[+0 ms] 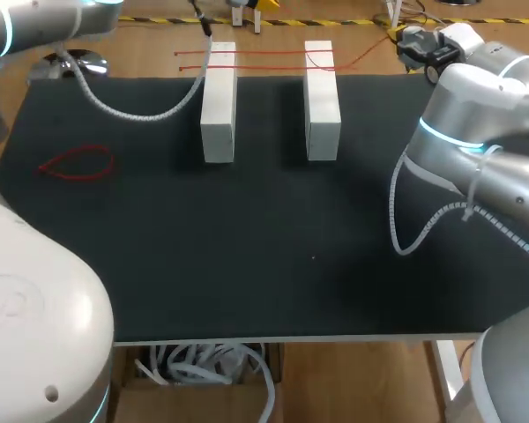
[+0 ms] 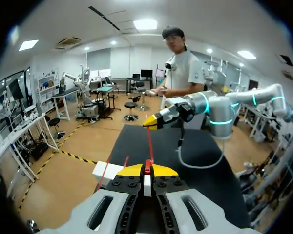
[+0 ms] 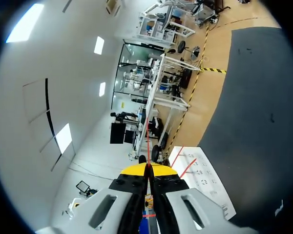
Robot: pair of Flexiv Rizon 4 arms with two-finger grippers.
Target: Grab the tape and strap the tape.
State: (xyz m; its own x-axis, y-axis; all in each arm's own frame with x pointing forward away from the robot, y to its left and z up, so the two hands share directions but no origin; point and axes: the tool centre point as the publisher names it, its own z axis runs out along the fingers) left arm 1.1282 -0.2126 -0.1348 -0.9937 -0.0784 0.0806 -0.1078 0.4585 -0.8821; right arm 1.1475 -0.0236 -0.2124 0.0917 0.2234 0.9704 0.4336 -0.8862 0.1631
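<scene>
Left pincer (image 2: 147,169): in the head view, cut off by the upper edge.
Red tape (image 2: 150,141): ends hidden inside its closed tips and those of the right pincer (image 3: 147,168).
White block (image 2: 107,171): partly behind the left pincer.

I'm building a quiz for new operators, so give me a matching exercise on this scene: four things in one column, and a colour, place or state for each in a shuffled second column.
Things
1. loop
2. blocks
3. left gripper
4. mat

Descriptions
A. black, underneath the blocks
B. shut on the tape
C. red, lying flat to the left of the blocks in the head view
D. white, side by side

Pairs: 1-C, 2-D, 3-B, 4-A
</scene>
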